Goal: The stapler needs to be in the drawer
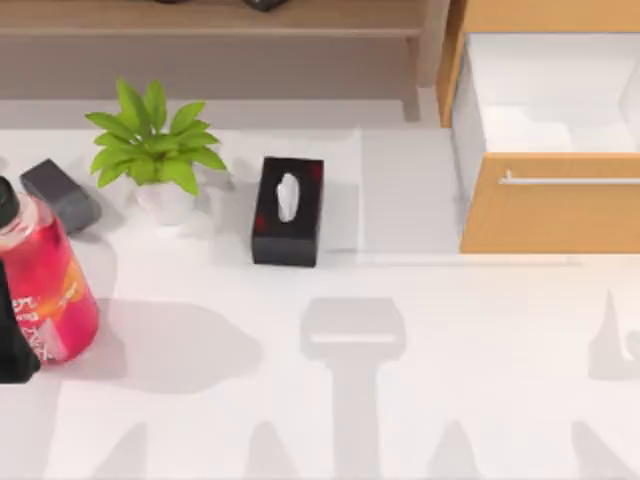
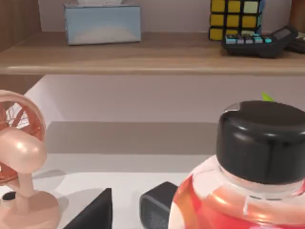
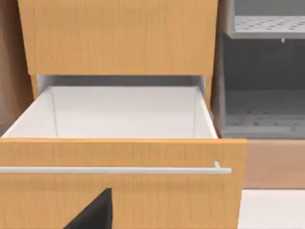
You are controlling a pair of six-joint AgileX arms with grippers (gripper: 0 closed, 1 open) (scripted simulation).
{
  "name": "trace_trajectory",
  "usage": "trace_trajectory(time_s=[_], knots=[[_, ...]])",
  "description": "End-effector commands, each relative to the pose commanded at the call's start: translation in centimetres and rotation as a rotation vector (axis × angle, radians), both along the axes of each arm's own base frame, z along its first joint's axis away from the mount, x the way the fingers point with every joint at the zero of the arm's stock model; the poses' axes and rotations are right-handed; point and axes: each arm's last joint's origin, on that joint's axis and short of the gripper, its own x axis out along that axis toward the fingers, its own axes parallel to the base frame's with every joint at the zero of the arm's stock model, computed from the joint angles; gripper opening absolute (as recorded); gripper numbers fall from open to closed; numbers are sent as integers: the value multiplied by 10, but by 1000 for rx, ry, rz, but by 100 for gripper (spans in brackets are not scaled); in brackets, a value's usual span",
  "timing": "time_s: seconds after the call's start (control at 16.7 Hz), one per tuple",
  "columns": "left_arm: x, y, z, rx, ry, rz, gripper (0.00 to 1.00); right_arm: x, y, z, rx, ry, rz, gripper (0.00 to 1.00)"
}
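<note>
The left gripper (image 2: 93,215) hangs low at the table's (image 1: 400,400) left edge, just beside a red bottle (image 1: 50,285) with a black cap; how its jaws stand cannot be told. The same goes for the right gripper (image 3: 94,213), facing the drawer (image 1: 550,215), which is pulled open at the right. The dark grey stapler (image 1: 60,195) lies on the table at far left, between bottle and potted plant (image 1: 152,150), well apart from the drawer. Bare tabletop stretches past the black tissue box (image 1: 288,210). The bottle's white lettering is unreadable.

Drawer (image 1: 548,215) pulled out at table (image 1: 400,380) right rear. Tissue box (image 1: 288,211) centre. Plant (image 1: 155,150) left of it. Stapler (image 1: 62,195), bottle (image 1: 45,285) far left.
</note>
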Motion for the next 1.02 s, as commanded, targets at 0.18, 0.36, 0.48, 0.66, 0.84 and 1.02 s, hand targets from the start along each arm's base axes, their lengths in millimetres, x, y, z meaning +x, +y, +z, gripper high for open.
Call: trace_trajectory(time_s=[0.18,0.36,0.48,0.66,0.84,1.02], knots=[[0,0,0,0,0,0,100,0,0,1,-4,15,-2,100],[0,0,0,0,0,0,100,3,-2,5,-32,137,-17,100],[0,0,0,0,0,0,100,7,-4,7,-58,287,-31,100],[0,0,0,0,0,0,100,17,-9,9,-93,580,-41,100],[0,0,0,0,0,0,100,30,-15,13,-117,863,-31,100],[0,0,0,0,0,0,100,43,-22,13,-122,1132,-1,100]])
